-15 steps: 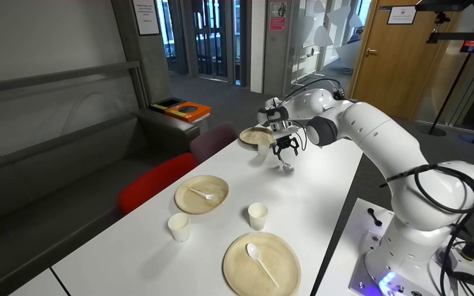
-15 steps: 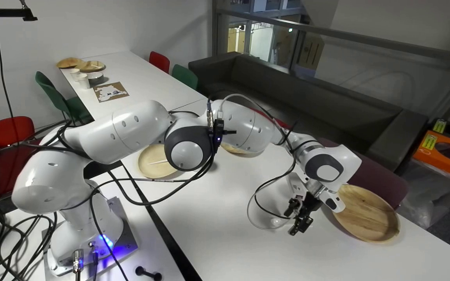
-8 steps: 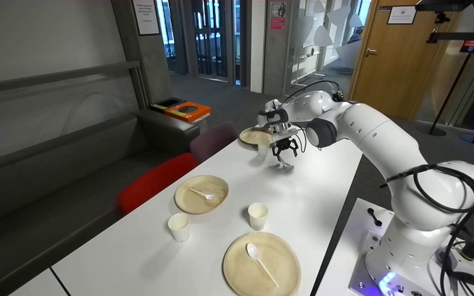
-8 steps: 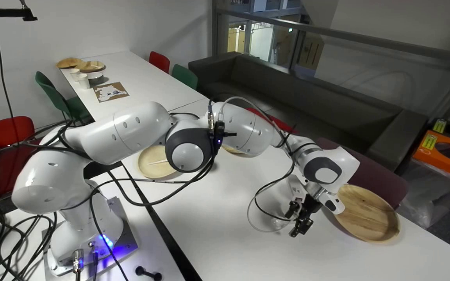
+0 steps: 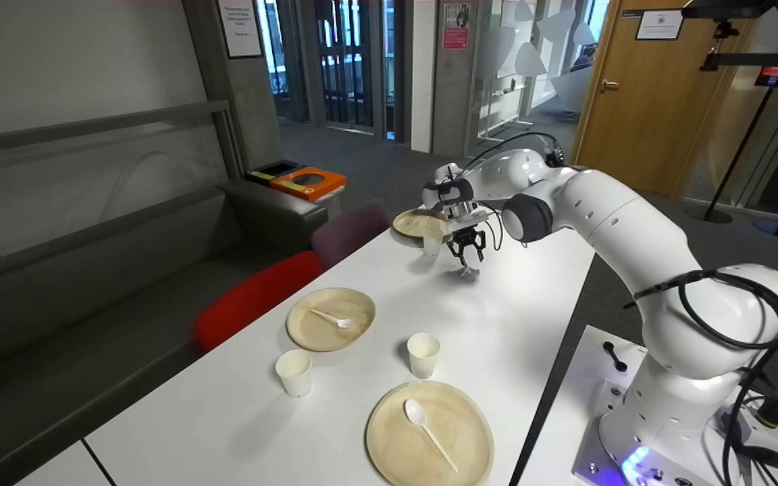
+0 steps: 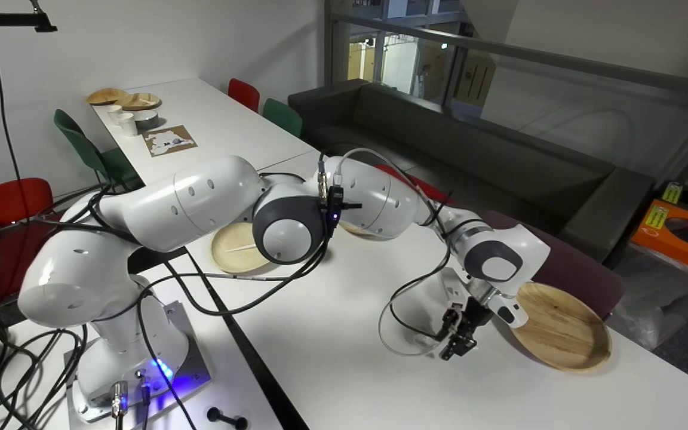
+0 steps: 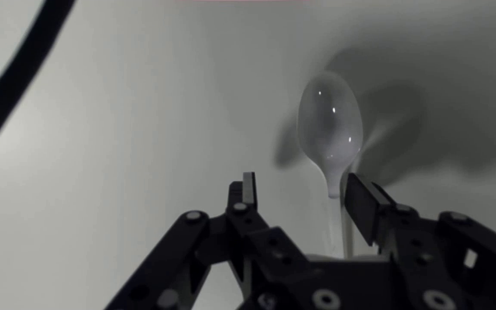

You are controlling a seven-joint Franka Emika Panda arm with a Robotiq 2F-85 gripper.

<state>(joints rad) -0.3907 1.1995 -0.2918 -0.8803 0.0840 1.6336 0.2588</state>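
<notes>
White table [image 7: 114, 142]: plastic spoon [image 7: 331, 148] between spread fingers [image 7: 365, 209], nearer one; cup [image 5: 432, 243], wooden plate [image 6: 562, 328] nearby.

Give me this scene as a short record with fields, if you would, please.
Gripper: open, low over the white tabletop
Plastic spoon: handle between the spread fingers, closer to one; contact unclear
Far disposable cup: upright, near the gripper
Far wooden plate: behind that cup in an exterior view
Middle plate: bears a white spoon
Front plate: bears another white spoon

Has a white surface [image 6: 368, 376] under the spread jaws, a round plate [image 6: 562, 329] near them, an arm [image 6: 374, 194] above.
</notes>
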